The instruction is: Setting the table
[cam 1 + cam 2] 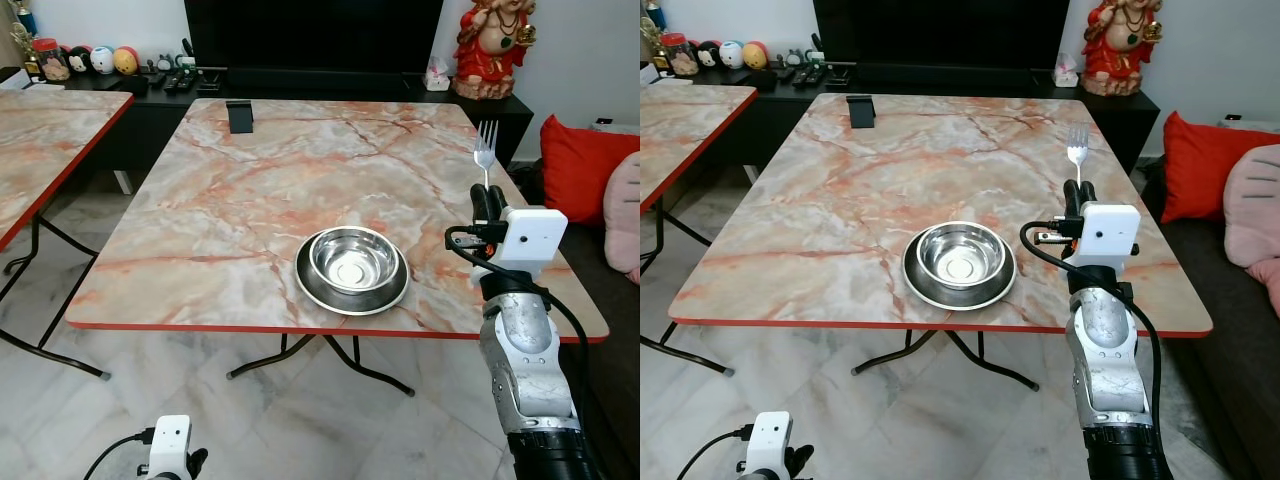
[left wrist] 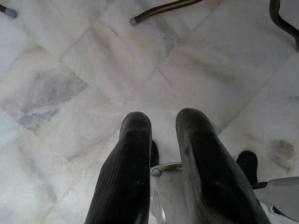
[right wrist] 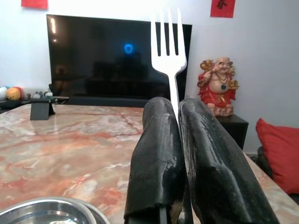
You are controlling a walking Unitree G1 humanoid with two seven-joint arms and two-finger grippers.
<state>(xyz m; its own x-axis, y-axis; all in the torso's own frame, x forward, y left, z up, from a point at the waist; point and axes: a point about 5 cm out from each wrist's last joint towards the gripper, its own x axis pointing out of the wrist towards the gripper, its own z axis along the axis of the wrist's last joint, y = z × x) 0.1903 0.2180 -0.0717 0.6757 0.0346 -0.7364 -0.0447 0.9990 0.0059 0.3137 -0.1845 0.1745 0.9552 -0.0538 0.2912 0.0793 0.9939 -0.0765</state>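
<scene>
The right gripper (image 1: 487, 208) is raised over the right side of the square marble-patterned table with a red edge (image 1: 220, 210), its two long black fingers (image 3: 159, 154) pressed together on the handle of a silver metal fork (image 1: 485, 152), which stands upright with its tines pointing up (in the right wrist view the tines rise well clear of the fingertips, in front of a large dark television screen (image 3: 103, 60)). Just to the left of that gripper, near the table's front edge, a shiny round steel bowl (image 1: 352, 260) sits inside a wider, shallow steel plate (image 1: 310, 288); the fork is apart from both. Toward the far edge of the table stands a small black stand (image 1: 239, 116). Behind the table, on a low black cabinet (image 1: 150, 110), a red and gold laughing figurine (image 1: 493, 45) sits at the right. The left gripper (image 2: 161, 135) hangs low beside the table over the pale marble floor tiles (image 2: 56, 84), its fingers slightly parted with nothing between them.
</scene>
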